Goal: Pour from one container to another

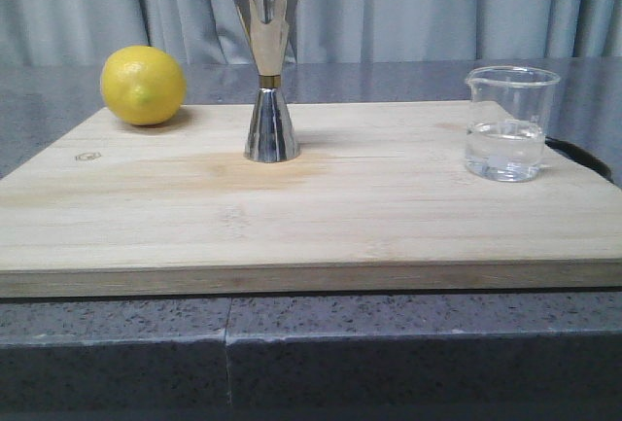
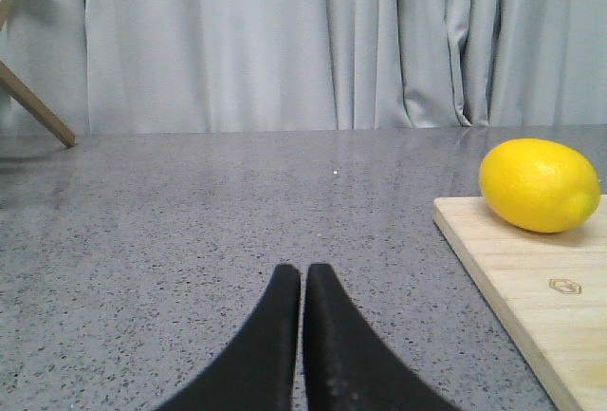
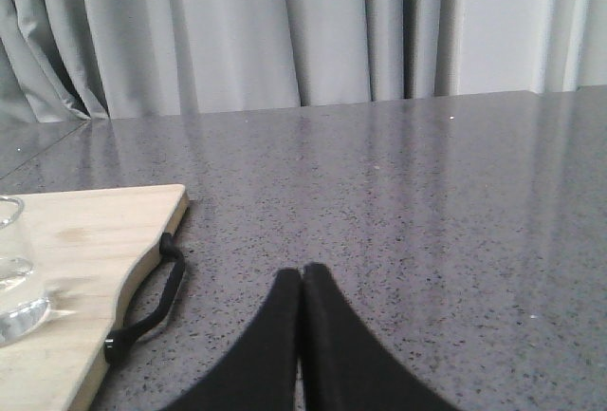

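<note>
Left: round yellow lemon (image 1: 143, 85) on the pale wooden board (image 1: 369, 217)
Middle: tall shiny steel jigger (image 1: 267, 71)
Right: small clear glass beaker (image 1: 507, 122)
Under: grey speckled desk (image 1: 389, 333)

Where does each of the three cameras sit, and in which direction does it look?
Front view: low at the table edge, facing forward over the cutting board with lemon, jigger and beaker; no arm shows.
Left wrist view: on the left arm, off the board's lemon end; the shut left pincer shows.
Right wrist view: on the right arm, off the beaker end; the shut right pincer shows.
Shared: the lemon in front and left wrist views, the beaker in front and right.
</note>
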